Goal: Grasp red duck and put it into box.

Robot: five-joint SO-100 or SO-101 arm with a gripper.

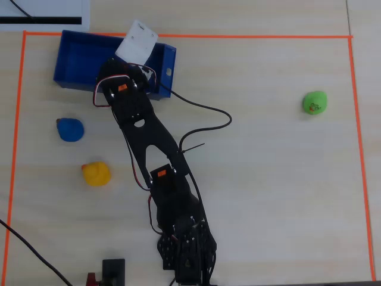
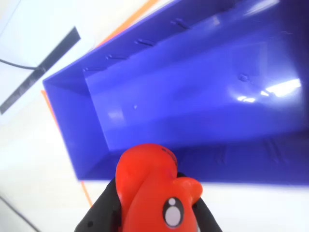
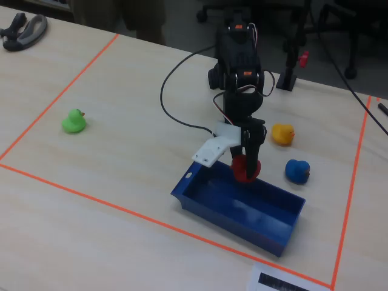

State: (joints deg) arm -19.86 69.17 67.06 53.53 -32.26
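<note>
two fingers of the gripper [image 3: 247, 173] pinch the red duck [image 2: 154, 193] above the box [image 3: 242, 212]; blue duck [image 3: 297, 170] and yellow duck [image 3: 282, 134] sit beside it.

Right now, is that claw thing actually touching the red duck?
Touching. In the wrist view the end effector has a black finger pressed against each side of the red duck, above the box.

The arm extends forward with the wrist pitched downward. The gripper [image 3: 247, 171] points down, both fingers [image 2: 99, 212] closed against the red duck [image 2: 153, 191].
</note>
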